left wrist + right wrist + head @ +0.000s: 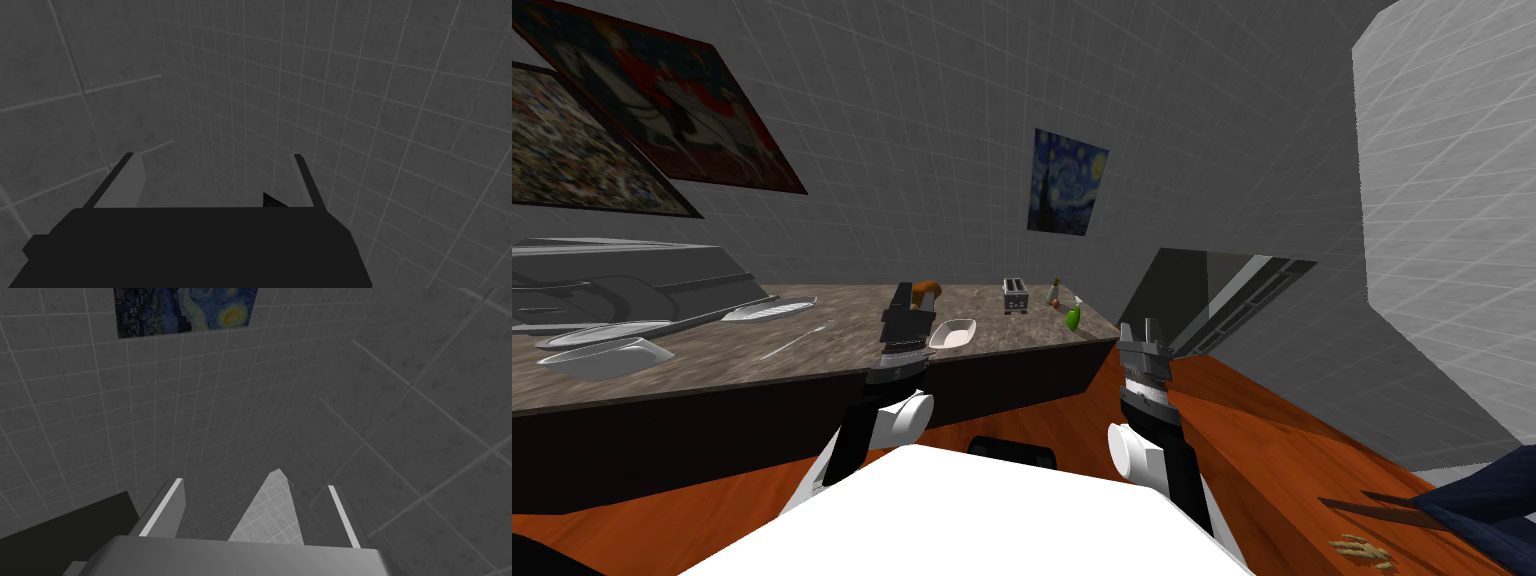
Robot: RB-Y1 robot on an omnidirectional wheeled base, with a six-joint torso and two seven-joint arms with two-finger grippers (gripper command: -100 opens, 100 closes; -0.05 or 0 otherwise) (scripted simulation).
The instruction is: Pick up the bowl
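Though near the bowl [953, 333], left gripper [900, 291] upright

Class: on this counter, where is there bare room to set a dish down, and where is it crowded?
Bare counter lies between the bowl and the long plate, save a thin utensil, and along the front edge from bowl to green bottle. The left end is crowded with dishes; toaster and brown bottle stand at the back right.
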